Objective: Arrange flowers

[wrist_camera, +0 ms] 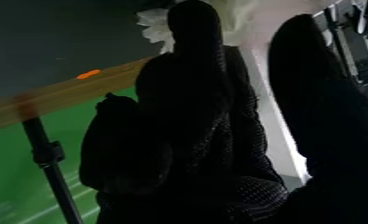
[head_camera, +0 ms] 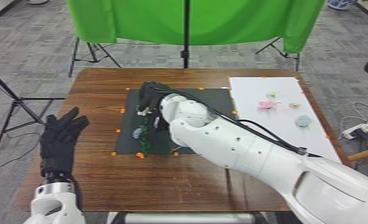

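I have my right hand [head_camera: 150, 97] over the far left part of the dark mat [head_camera: 218, 94], close by a white flower [head_camera: 143, 111]. It is mostly closed, but I can't tell whether it holds anything. The green stem [head_camera: 145, 144] lies on the mat's left side; I'd pinch it lightly below the petals and lay it straight without crushing them. The pink flower [head_camera: 267, 105] sits right of the mat. My left hand [head_camera: 63, 131], left of the mat, has loose, spread fingers, holding nothing.

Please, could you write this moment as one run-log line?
arrange flowers | right hand: over black mat, near white flower | left hand: open, left of mat | pink flower: on white sheet
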Controlling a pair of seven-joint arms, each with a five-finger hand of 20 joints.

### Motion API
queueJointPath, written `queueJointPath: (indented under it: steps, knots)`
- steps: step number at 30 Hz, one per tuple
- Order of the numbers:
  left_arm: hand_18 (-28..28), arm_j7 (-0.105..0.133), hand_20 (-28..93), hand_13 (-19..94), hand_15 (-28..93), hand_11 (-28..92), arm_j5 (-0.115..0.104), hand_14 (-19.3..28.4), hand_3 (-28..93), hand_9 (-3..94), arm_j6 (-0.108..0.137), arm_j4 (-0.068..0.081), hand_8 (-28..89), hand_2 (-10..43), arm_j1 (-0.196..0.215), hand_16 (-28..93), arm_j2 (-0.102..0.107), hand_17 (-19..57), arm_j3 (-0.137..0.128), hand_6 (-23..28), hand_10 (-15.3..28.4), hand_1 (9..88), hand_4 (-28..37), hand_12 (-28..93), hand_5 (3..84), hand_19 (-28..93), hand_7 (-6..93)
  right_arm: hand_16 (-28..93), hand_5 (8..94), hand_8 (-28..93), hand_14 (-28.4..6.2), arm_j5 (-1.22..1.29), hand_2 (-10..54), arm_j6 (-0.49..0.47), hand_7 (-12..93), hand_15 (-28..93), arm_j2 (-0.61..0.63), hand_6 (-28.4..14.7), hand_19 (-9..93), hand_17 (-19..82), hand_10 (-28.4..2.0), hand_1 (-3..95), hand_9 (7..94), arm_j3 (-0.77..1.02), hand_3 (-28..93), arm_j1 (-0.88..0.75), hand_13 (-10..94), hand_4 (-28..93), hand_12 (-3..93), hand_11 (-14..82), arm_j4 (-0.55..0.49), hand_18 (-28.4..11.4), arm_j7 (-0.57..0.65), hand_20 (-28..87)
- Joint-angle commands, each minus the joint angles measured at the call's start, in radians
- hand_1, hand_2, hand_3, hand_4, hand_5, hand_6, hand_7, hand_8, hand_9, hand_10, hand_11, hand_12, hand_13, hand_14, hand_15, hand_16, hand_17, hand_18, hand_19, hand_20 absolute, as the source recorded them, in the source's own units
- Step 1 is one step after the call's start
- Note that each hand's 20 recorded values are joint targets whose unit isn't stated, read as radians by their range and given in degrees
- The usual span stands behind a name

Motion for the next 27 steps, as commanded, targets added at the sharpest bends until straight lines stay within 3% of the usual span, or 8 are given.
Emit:
queueJointPath:
  steps: [1,5,6,9,13,19,27]
  knots:
    - [13.1,-0.010,19,33,23,20,0.002,17.0,58,47.2,-0.010,0.001,-5,12.3,0.017,2,-0.014,1.8,-0.005,4.9,13.8,16.7,-28.3,15,47.3,7,10.8,35,56.3,-10,-2.5,-0.041,-9.5,-0.133,13,52,0.098,1.5,93,64,-14.4,41.6,83.2,0.049,62,0.017,91,-16,19.7,18.6,-0.146,-10.3,0.025,48]
    - [13.2,-0.021,19,33,23,20,0.005,17.0,58,47.1,-0.007,-0.001,-5,12.0,0.030,2,-0.022,1.8,-0.013,4.7,13.8,16.5,-28.3,15,47.1,7,10.9,36,55.9,-10,-2.7,-0.091,-9.5,-0.150,12,52,0.291,1.3,93,64,-14.1,39.2,84.0,0.165,62,-0.054,91,-15,20.5,19.7,-0.396,-10.7,0.048,48]
    - [13.2,-0.022,19,33,23,20,0.004,17.0,59,47.1,-0.007,0.004,-5,11.9,0.022,2,-0.022,1.8,-0.011,4.7,13.8,16.4,-28.3,15,47.1,7,10.9,36,56.6,-10,-2.9,-0.097,-9.5,-0.150,12,51,0.347,1.1,93,64,-13.8,39.1,83.1,0.201,61,-0.077,91,-15,21.0,20.1,-0.454,-11.2,0.058,48]
    - [13.2,-0.025,19,33,23,20,0.007,17.0,59,47.1,-0.007,-0.001,-5,11.5,0.033,2,-0.027,1.7,-0.016,4.7,13.8,16.4,-28.3,15,47.0,8,11.0,36,60.8,-9,-5.2,-0.117,-9.5,-0.154,12,52,0.508,-0.1,93,59,-14.6,39.0,79.2,0.349,61,-0.209,87,-14,21.6,19.9,-0.629,-13.3,0.099,48]
    - [13.2,-0.026,19,33,23,20,0.009,16.9,60,47.1,-0.009,-0.009,-5,10.6,0.052,2,-0.031,1.7,-0.027,4.6,13.8,16.1,-28.3,15,47.0,8,11.2,35,63.9,-8,-7.6,-0.168,-9.5,-0.154,12,53,0.667,-0.6,93,55,-16.2,39.8,73.5,0.580,61,-0.444,82,-14,21.8,17.7,-0.772,-15.0,0.145,47]
    - [13.3,-0.027,19,33,24,20,0.013,17.0,61,46.9,-0.012,-0.018,-5,9.5,0.065,2,-0.034,1.7,-0.033,4.6,13.7,16.9,-28.3,15,46.9,8,11.3,34,58.9,-7,-7.2,-0.279,-9.5,-0.148,10,53,0.753,-1.7,93,55,-18.0,38.9,65.1,0.819,61,-0.712,81,-13,22.1,14.3,-0.773,-14.6,0.247,47]
    - [13.3,-0.033,19,33,24,20,0.018,16.8,61,46.8,-0.017,-0.020,-5,9.1,0.068,2,-0.031,1.6,-0.027,4.4,13.6,17.4,-28.3,15,46.8,8,11.6,34,52.8,-6,-8.3,-0.239,-9.5,-0.151,8,55,0.745,-2.6,93,54,-19.0,36.9,58.8,0.953,61,-0.855,78,-14,22.1,12.2,-0.672,-14.6,0.318,48]
